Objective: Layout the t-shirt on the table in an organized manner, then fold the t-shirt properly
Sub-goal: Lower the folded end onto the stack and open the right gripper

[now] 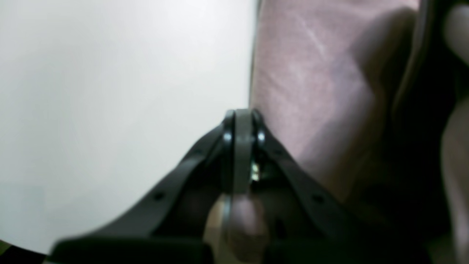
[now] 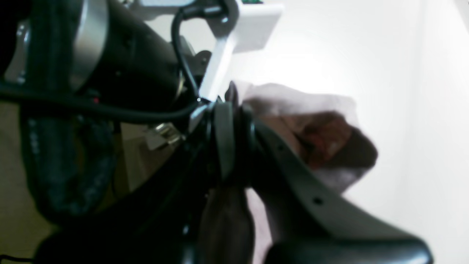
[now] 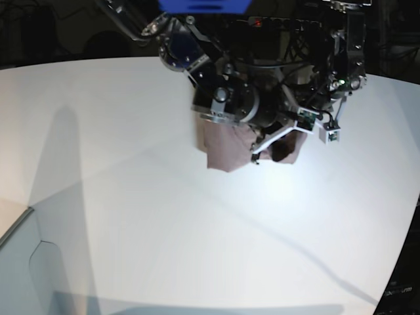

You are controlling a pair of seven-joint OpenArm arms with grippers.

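Note:
The mauve-brown t-shirt [image 3: 226, 147] lies bunched below both arms, partly on the back middle of the white table [image 3: 131, 197] and partly held up in the air. In the left wrist view my left gripper [image 1: 242, 119] is shut, with a fold of the t-shirt [image 1: 311, 91] pinched between its fingers and more cloth hanging to the right. My right gripper [image 2: 225, 110] is shut too, with t-shirt [image 2: 304, 121] cloth bunched just past its tips and trailing down between the fingers. The two wrists sit close together. Most of the shirt's shape is hidden by folds and by the arms.
The table's curved edge [image 3: 16, 223] runs along the lower left, with a pale grey surface below it. Its right edge [image 3: 403, 262] meets dark floor. The arms' bases and cables [image 3: 262, 39] crowd the back middle. Long arm shadows cross the tabletop.

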